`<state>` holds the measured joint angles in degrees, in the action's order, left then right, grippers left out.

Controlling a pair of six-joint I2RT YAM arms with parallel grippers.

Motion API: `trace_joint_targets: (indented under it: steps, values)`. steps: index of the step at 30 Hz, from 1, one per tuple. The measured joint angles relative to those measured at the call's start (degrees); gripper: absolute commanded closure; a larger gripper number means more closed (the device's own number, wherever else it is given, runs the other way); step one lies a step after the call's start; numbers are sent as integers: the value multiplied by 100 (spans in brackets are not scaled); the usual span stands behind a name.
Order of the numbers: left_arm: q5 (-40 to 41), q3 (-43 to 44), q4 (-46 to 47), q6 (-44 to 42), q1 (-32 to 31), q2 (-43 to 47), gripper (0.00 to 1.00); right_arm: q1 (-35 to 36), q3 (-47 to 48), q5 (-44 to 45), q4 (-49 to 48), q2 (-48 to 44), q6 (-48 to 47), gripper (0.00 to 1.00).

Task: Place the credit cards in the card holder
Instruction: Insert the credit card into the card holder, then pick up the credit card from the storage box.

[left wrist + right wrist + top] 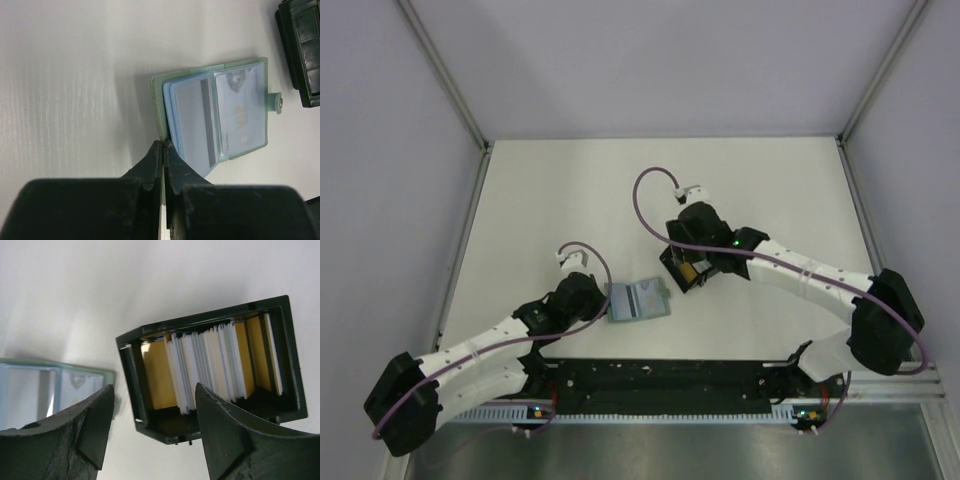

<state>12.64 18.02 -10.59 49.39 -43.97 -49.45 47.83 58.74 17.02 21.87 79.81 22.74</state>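
The sage-green card holder (640, 300) lies open on the table, its pale blue slotted inside up. In the left wrist view the holder (215, 112) has a grey-white card with a dark stripe (195, 122) and a white card (242, 112) in its sleeves. My left gripper (167, 145) is shut on the holder's near left edge. A stack of white and yellow-orange credit cards (215, 365) stands on edge in a black open box (200, 320). My right gripper (154, 390) is open and empty, its fingers on either side of the box's near left corner.
The black box (672, 262) stands just right of the holder, and its edge shows in the left wrist view (300, 50). The holder's corner shows at the left of the right wrist view (60, 385). Grey walls enclose the white table (770, 180).
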Motion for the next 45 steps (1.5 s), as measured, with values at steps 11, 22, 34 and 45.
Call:
trace_joint_targets:
  steps: [11, 22, 34, 45]
  values:
    - [-103, 94, -74, -2, 85, -48, 100, -151, 439, 472, 745, 986, -737, 29]
    - [-177, 173, -109, -7, 238, -197, 100, -1257, 444, -918, 568, 1078, -896, 22]
    - [-297, 376, -107, -116, 420, -459, 100, -2044, 387, -2098, 61, 1152, -907, 21]
    - [-348, 494, -109, -164, 529, -557, 100, -2061, 345, -2258, -35, 1556, -901, 19]
